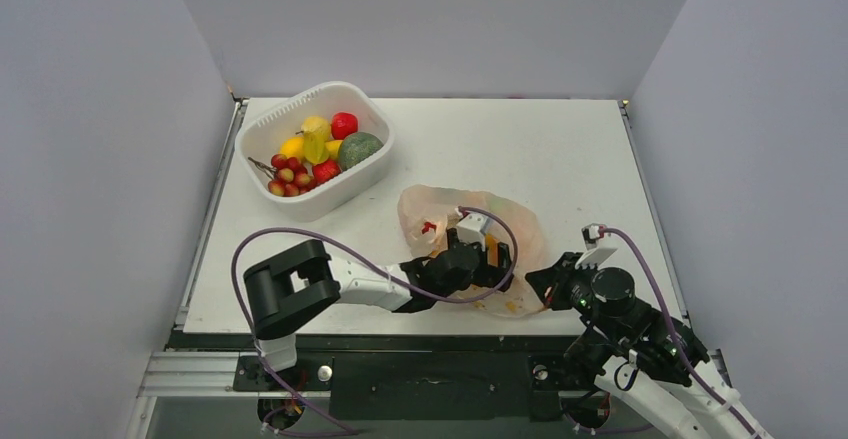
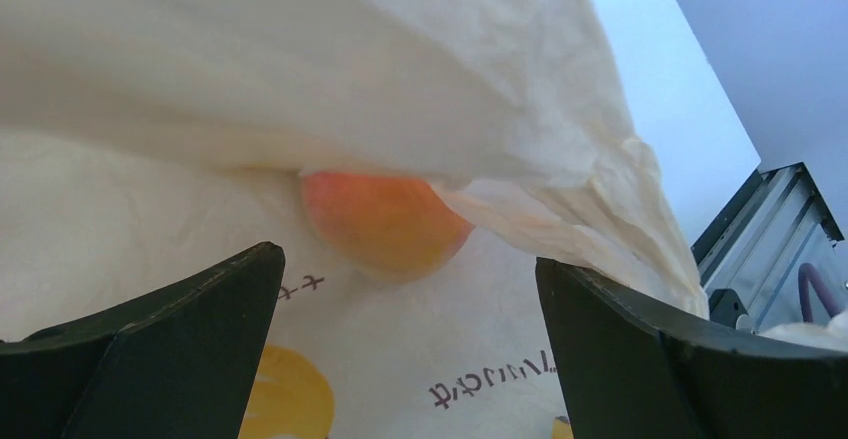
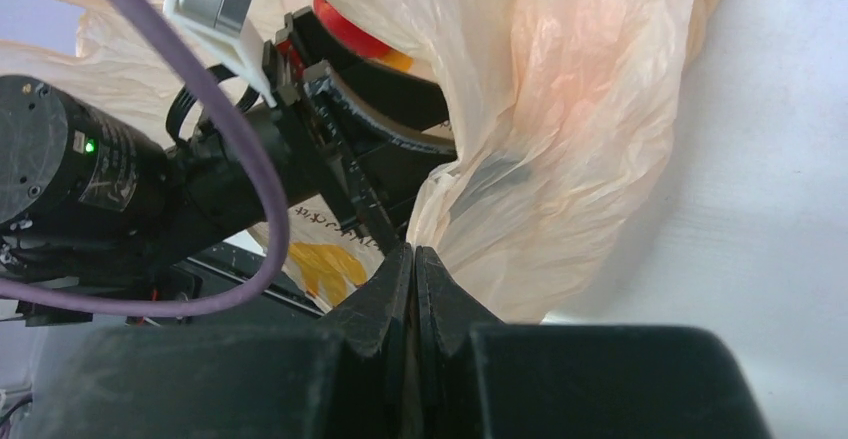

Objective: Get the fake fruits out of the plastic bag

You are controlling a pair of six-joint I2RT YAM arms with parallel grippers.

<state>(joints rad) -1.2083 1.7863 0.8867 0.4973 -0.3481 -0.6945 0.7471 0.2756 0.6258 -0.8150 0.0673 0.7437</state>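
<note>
We are mid-extraction: the right gripper (image 3: 413,255), fingers together, pinches the plastic bag (image 3: 560,109) while the left gripper (image 2: 408,257), fingers apart inside it, faces an orange fake fruit (image 2: 385,224) (half under a fold), which we should next approach and clamp.

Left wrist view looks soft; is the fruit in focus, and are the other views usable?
Left wrist: orange fruit blurred, half under a bag fold; open jaws are dark silhouettes. Right wrist: shut jaws dark along the bottom, bag backlit and glowing. Top external: even light, sharp, no harsh glare.
</note>
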